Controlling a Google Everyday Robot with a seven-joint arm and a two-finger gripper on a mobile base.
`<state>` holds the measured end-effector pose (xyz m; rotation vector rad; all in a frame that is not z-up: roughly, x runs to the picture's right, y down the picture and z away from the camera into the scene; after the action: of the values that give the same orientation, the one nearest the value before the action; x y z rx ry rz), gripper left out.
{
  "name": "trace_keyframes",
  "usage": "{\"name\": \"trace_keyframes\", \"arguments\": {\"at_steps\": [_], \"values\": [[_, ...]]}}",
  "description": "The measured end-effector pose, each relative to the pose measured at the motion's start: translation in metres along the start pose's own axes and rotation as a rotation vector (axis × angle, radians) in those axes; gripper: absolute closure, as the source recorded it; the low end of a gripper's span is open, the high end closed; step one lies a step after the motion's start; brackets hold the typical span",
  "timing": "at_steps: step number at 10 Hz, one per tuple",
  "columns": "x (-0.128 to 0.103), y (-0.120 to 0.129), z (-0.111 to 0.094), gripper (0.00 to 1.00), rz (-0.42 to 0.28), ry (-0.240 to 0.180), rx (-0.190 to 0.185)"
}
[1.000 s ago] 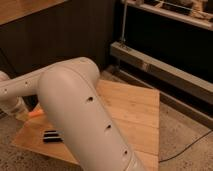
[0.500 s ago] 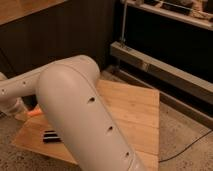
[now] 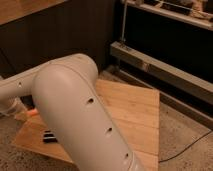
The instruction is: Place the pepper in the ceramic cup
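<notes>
Pincer: at the left edge below the forearm, nearly closed; whether it grips anything cannot be told.
Pepper (image 3: 33, 113): orange sliver at the arm's left edge; axis unclear.
Cup: unseen, behind the arm.

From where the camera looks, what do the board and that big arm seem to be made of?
Board: light wood, matte, going by the straight grain lines. Arm: probably smooth cream plastic; it has a soft sheen and small round holes. The gripper shows at the left below the forearm, near an orange pepper tip.
</notes>
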<state>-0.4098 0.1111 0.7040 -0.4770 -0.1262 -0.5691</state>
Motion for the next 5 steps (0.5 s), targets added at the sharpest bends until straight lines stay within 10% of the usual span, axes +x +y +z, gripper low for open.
{"name": "trace_keyframes", "arguments": {"at_steps": [5], "values": [[0.011,0.008,-0.004,0.93,0.06,-0.01,-0.004]]}}
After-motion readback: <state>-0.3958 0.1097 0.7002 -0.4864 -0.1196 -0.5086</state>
